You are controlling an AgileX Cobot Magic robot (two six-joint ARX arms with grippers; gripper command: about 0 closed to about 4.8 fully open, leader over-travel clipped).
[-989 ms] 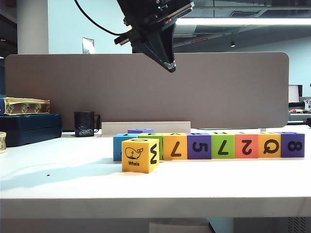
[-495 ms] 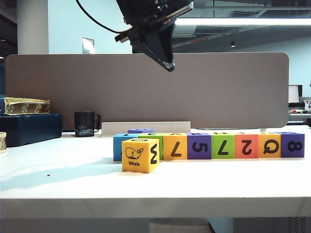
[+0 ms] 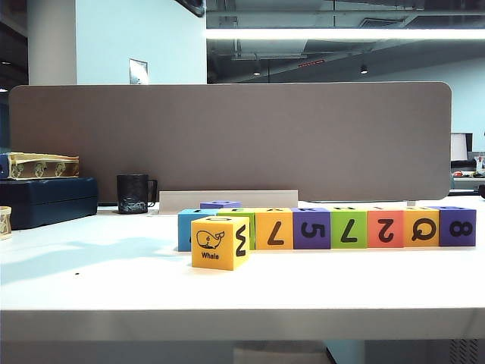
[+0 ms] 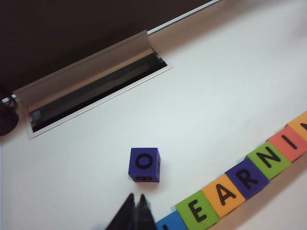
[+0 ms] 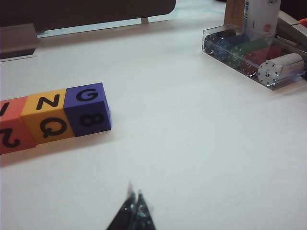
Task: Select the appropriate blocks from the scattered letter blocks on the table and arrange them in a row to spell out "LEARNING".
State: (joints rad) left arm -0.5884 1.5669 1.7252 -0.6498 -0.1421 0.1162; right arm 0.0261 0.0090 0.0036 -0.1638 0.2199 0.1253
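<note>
The row of matte coloured letter cubes (image 4: 249, 179) already reads LEARNING from above. The left gripper (image 4: 135, 207), jaws pressed together and empty, sits at the lower edge of its wrist picture near a loose purple cube (image 4: 144, 164). The right gripper (image 5: 134, 207), also closed and empty, is low in its own picture, so both arms should retreat high, well clear of the white table (image 3: 114, 288).

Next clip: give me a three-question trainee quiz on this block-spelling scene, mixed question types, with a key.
1. True or false: the left gripper holds a block.
2. In the left wrist view, the lone purple block off the row shows which letter on top? A) O B) G C) W
3. In the right wrist view, which top letter ends the row, on the purple end block?

Key: 1 false, it is shut and empty, as is the right gripper; 2 A; 3 G.
</note>
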